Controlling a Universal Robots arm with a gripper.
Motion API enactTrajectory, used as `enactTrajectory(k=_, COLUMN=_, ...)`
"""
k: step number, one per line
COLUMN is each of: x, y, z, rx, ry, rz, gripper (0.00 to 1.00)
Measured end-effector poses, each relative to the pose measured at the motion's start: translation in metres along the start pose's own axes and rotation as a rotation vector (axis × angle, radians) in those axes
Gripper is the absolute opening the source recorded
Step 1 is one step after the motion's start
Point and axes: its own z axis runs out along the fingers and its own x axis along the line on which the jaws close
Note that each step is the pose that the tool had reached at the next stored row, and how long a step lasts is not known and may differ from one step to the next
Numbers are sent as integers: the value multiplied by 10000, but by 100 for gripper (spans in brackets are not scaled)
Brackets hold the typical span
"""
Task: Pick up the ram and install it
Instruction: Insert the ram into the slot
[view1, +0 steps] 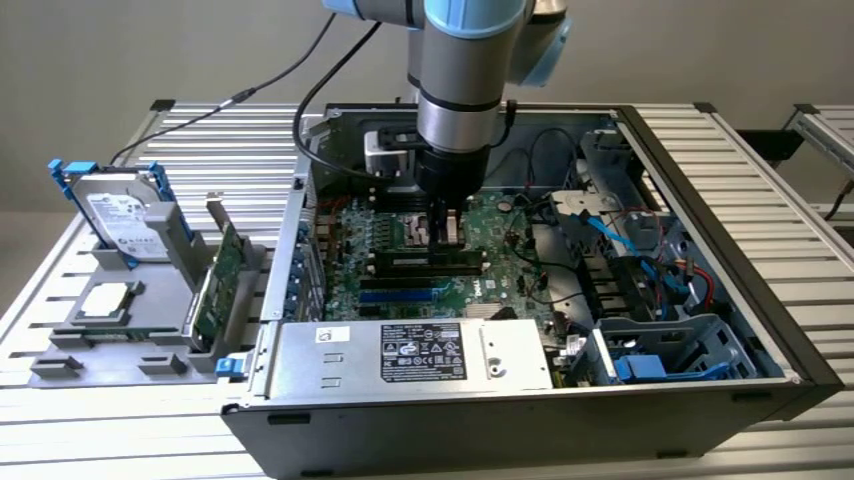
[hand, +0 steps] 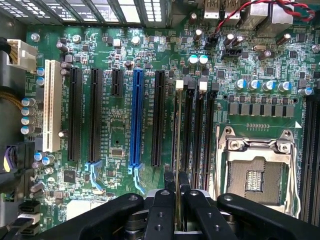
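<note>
Hand (hand: 177, 182) nearest our wrist camera, clamped on the ram (hand: 178, 140) (we see it edge-on), stick lying along the black memory slots (hand: 199, 135), beside the processor socket (hand: 257, 175), over the green motherboard (hand: 115, 145).

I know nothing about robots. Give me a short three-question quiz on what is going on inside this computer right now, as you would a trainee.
1. True or false: the pincer is shut on the ram.
2. The long slot between black ones is: A blue, B red, C yellow?
3. Fill in: the hard drive stands outside the case, on the exterior view's ____.
Key: 1 true; 2 A; 3 left.
</note>
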Motion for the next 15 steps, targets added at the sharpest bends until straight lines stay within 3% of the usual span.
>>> enactTrajectory(k=15, x=-1, y=-1, z=29, rx=0, ry=1, rz=0, gripper=14)
